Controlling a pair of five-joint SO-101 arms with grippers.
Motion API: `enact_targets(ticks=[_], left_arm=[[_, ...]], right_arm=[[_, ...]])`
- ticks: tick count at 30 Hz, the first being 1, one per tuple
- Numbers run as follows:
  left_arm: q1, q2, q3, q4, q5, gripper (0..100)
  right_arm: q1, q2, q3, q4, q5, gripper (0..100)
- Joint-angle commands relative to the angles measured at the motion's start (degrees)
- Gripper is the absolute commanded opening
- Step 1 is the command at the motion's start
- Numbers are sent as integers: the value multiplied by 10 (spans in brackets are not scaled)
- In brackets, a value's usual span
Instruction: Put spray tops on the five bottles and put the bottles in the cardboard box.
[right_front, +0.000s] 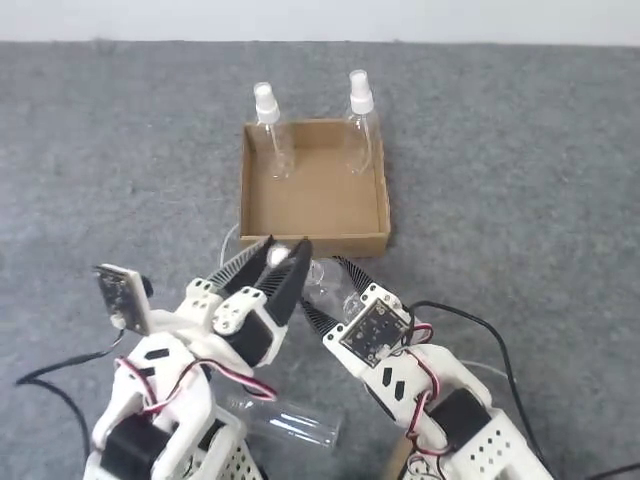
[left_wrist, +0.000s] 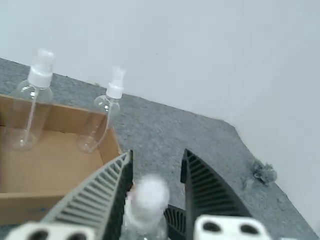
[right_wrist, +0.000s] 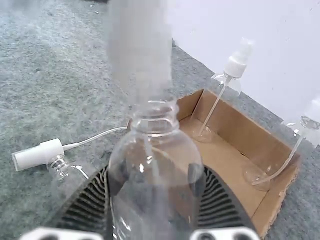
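A cardboard box (right_front: 315, 240) lies on the grey carpet with two capped spray bottles (right_front: 272, 140) (right_front: 362, 125) standing in its far corners. My right gripper (right_front: 335, 290) is shut on a clear upright bottle (right_wrist: 152, 180) just in front of the box. My left gripper (right_front: 272, 262) is part open around a white spray top (left_wrist: 149, 194), held directly over that bottle's open neck (right_wrist: 154, 117). The top appears as a blur (right_wrist: 140, 50) above the neck. In the left wrist view the two boxed bottles (left_wrist: 32, 100) (left_wrist: 102, 115) stand beyond the box wall (left_wrist: 50, 165).
A loose spray top (right_wrist: 37, 154) with its thin tube lies on the carpet beside an uncapped bottle (right_wrist: 62, 172) near the box front. Another empty bottle (right_front: 285, 420) lies between the two arm bases. A white wall rises behind the carpet.
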Motion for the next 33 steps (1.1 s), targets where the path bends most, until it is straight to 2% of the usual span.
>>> enact_targets(ticks=[1, 14, 22, 29, 33], left_arm=[[-12, -11, -29, 4, -4, 148], [-23, -11, -59, 18, -4, 145], [-115, -11, -54, 17, 25, 145], [-114, -11, 15, -11, 22, 145], [-69, -11, 65, -41, 3, 145]], right_arm=[[-4, -7, 12, -11, 7, 36], [-4, -13, 12, 12, 7, 36], [-4, -13, 12, 8, 7, 36], [-5, -13, 11, 7, 7, 36], [-5, -14, 11, 7, 7, 36]])
